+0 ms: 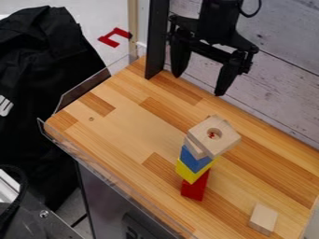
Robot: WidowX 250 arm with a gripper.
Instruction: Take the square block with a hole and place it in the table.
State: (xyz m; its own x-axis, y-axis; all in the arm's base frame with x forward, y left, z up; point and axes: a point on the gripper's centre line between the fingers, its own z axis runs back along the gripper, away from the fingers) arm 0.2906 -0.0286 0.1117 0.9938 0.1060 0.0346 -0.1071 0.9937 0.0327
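Note:
My gripper point(198, 85) hangs at the top of the view over the table's back edge, its two fingers spread wide with nothing between them. In front of it and lower in the view, the square wooden block with a round hole point(223, 143) lies on top of a stack. Beneath it the stack has pale wood, then a blue block point(194, 160), a yellow block point(191, 172) and a red block point(196, 187) on the wooden table point(124, 135). The gripper and the stack are apart.
A small pale wooden block point(263, 219) rests on the table at the lower right. A clear low guard point(112, 175) runs along the table's front left edge. Behind the table stand a black upright post point(157, 39) and a plank wall point(280, 84). Dark cloth point(46, 79) hangs at the left.

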